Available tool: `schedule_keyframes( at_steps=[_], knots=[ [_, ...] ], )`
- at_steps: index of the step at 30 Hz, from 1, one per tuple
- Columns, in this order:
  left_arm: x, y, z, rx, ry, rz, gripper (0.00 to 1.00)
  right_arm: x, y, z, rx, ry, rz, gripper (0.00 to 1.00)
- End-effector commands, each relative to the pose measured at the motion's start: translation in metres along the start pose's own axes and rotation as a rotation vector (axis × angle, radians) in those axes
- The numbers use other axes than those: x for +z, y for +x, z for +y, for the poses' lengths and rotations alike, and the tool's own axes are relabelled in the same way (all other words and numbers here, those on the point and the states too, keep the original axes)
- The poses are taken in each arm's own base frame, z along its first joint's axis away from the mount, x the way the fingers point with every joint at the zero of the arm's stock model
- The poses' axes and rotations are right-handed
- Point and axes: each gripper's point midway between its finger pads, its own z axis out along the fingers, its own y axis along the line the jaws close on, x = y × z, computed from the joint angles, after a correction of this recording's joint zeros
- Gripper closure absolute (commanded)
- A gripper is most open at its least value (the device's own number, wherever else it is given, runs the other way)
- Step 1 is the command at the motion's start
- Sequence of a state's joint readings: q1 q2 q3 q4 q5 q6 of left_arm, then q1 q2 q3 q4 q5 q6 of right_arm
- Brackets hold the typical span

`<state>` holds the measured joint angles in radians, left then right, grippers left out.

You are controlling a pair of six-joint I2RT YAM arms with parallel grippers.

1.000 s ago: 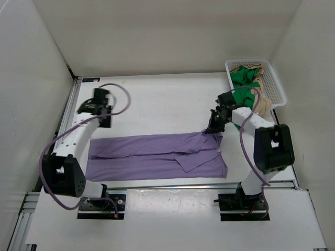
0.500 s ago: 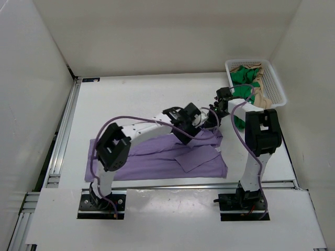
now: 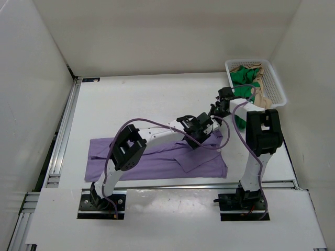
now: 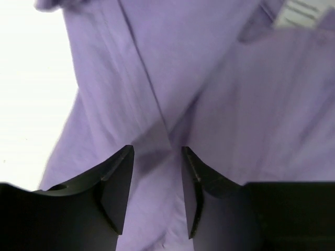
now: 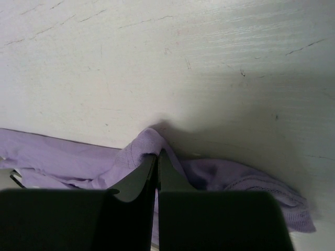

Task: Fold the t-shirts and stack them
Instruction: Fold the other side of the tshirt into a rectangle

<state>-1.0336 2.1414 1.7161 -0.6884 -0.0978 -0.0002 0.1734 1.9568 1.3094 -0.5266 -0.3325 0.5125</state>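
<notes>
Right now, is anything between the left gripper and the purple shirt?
Nothing. In the left wrist view the left gripper sits right over the purple shirt, open, and only a crease of that same cloth shows in the gap.

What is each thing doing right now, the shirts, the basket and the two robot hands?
purple shirt, spread out, partly folded, one edge pinched up
green shirt, bunched up in the basket
tan shirt, bunched up in the basket
basket, upright, holding two shirts
left gripper, open, low over the purple shirt
right gripper, shut on the purple shirt
</notes>
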Motion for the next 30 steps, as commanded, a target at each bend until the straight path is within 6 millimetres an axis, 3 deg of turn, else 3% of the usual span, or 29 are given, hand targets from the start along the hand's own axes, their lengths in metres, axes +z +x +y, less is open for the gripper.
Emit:
schedule_keyframes(
  at_steps=[1,6,11,15,16,20,24,30],
  knots=[
    [0.000,-0.026,0.010,0.003,-0.097,-0.083,0.52,-0.006,-0.001,0.001,-0.005,-0.030,0.003,1.00],
    [0.010,-0.009,0.013,0.008,-0.121,-0.043,0.54,-0.008,-0.003,-0.001,-0.001,-0.033,-0.009,1.00],
    [0.006,-0.012,0.013,0.007,-0.121,-0.052,0.56,-0.011,-0.004,0.001,-0.014,-0.037,-0.017,1.00],
    [0.004,-0.010,0.017,0.006,-0.140,-0.051,0.79,-0.011,-0.004,0.001,-0.014,-0.037,-0.017,1.00],
    [0.004,-0.010,0.017,0.006,-0.140,-0.051,0.89,-0.011,-0.004,0.001,-0.014,-0.037,-0.017,1.00],
    [-0.012,-0.019,0.018,0.001,-0.140,-0.081,0.90,-0.014,-0.005,0.003,-0.017,-0.041,-0.024,1.00],
    [-0.017,-0.014,0.019,0.002,-0.140,-0.074,0.90,-0.018,-0.005,0.002,-0.030,-0.036,-0.036,1.00],
    [-0.052,-0.020,0.015,-0.003,-0.073,-0.074,0.90,-0.033,0.007,0.002,-0.035,-0.034,-0.052,1.00]
  ],
)
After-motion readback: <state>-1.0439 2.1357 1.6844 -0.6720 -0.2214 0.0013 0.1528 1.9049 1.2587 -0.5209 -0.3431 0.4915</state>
